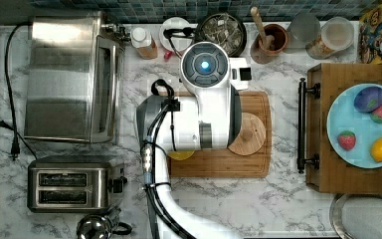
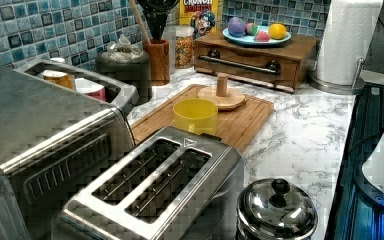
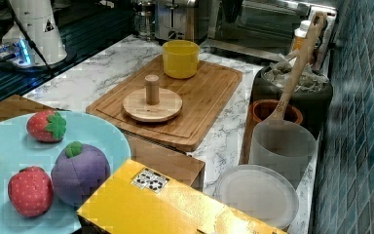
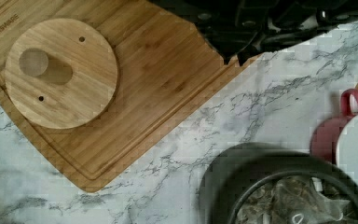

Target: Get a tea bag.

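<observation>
Tea bags [image 4: 298, 205] sit piled in the dark bowl [image 1: 222, 33] at the counter's back edge, by the tiled wall.
They look light, soft and crushable; pinch one by its loose top. The gripper is all but closed.

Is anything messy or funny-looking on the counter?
Nothing is spilled or broken. The one odd bit: the wooden lid lies on the cutting board, away from the dark tea bag jar, which stands open with tea bags showing.
</observation>
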Robot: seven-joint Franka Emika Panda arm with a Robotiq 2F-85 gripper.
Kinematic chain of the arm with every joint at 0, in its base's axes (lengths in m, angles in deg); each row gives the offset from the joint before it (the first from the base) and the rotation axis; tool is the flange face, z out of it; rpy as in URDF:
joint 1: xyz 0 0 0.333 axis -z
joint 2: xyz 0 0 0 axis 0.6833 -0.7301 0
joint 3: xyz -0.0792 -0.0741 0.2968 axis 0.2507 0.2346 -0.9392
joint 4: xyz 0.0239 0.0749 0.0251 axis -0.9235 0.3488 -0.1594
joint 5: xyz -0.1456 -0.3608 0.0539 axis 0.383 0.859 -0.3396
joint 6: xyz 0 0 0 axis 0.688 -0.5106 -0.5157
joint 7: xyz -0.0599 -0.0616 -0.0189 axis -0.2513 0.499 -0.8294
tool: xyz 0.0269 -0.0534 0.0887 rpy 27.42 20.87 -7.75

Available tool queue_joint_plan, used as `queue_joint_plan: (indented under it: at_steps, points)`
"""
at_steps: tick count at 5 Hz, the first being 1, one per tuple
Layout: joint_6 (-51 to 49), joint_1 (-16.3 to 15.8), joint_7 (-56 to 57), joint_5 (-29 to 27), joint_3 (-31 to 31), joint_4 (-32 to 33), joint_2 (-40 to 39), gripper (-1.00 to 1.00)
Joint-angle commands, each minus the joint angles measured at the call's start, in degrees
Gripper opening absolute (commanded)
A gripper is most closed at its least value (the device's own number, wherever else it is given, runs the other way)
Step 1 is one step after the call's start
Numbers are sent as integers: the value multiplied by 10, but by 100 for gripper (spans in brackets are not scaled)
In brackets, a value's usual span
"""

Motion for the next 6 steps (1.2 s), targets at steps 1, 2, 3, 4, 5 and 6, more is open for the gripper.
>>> queue_joint_plan:
  at_steps: [1, 2, 3, 4, 5, 6]
  points:
    - [102, 6, -52, 26, 22, -135, -17, 100]
    - [82, 8, -33, 21, 24, -184, -61, 100]
    - [108, 5, -34, 50, 27, -182, -72, 100]
    - [110, 3, -21, 56, 28, -209, -99, 100]
    - [88, 0, -29, 68, 27, -257, -135, 100]
    - [61, 1, -20, 66, 26, -304, -170, 100]
